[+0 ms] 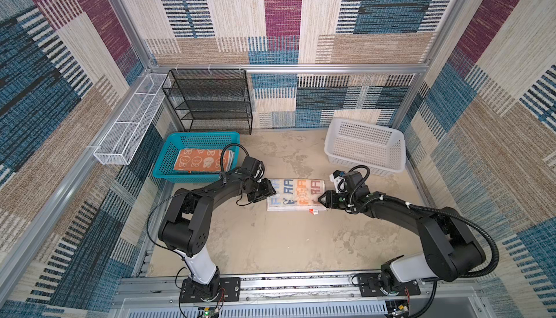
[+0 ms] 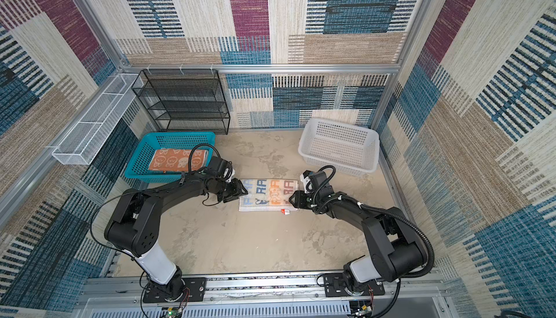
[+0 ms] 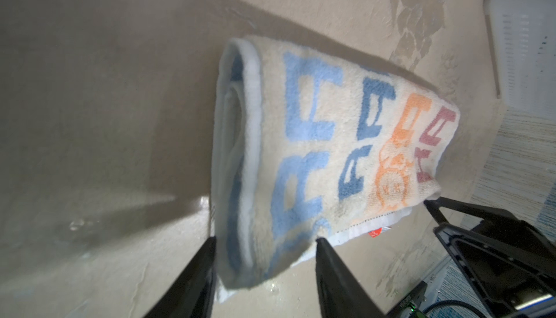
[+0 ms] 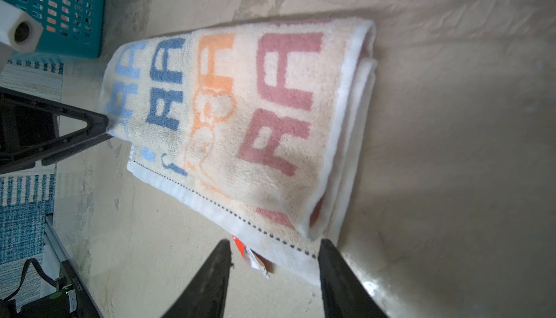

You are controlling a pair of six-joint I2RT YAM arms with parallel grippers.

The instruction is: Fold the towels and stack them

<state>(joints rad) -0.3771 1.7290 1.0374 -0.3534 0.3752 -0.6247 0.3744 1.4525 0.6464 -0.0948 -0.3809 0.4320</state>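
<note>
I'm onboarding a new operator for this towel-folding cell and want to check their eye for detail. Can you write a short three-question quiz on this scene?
1. True or false: the orange terry towel with white rabbit faces lies in the teal slotted plastic basket.
2. Where is the folded whitish terry towel with coloured lettering? A: in the teal basket. B: on the beige table, the left gripper and right gripper at its ends. C: on a black mesh shelf.
3. How many towels lie in the white slotted plastic basket?
Key: 1 true; 2 B; 3 none.
</note>
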